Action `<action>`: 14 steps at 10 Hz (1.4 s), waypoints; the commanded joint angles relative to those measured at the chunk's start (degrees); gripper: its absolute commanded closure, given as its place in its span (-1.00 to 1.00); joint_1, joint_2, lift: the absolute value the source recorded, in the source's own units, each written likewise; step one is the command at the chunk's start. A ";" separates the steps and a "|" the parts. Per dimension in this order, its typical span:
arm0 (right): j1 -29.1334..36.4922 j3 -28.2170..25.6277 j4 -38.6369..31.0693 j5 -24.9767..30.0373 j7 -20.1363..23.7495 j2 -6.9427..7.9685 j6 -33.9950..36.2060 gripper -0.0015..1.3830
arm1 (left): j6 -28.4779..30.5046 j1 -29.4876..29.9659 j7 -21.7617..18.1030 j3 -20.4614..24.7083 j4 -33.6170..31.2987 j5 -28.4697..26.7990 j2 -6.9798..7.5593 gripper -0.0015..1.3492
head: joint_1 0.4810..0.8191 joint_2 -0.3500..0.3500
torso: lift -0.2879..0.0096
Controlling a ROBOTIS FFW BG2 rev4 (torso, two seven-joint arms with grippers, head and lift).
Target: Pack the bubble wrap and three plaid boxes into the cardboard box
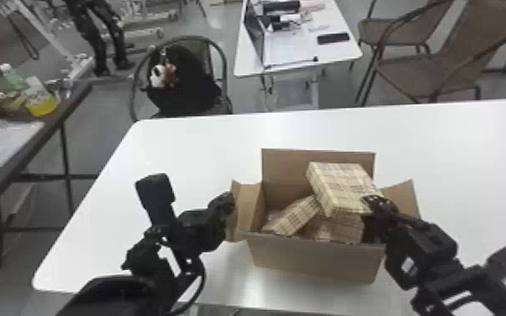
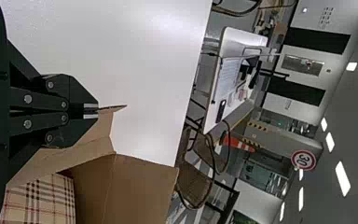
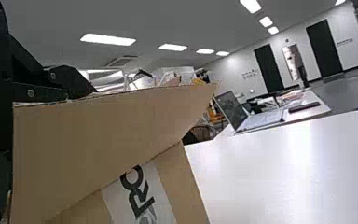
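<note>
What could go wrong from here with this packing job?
The top plaid box lies tilted over two other plaid boxes, so it may jam or slide instead of settling. The right gripper, close to the right flap, could snag it. The left gripper pinches the left flap; pulling might crease it.

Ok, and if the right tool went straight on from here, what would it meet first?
Likely the top plaid box: from the head view, the right tool overlaps its corner, but whether they touch is unclear.
</note>
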 commanded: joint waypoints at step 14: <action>-3.04 -33.84 -10.42 78.12 22.01 -0.28 29.02 -0.64 | -0.19 -0.87 0.09 -0.18 0.26 -0.81 -0.32 0.80 | 0.27 0.20 | 0.05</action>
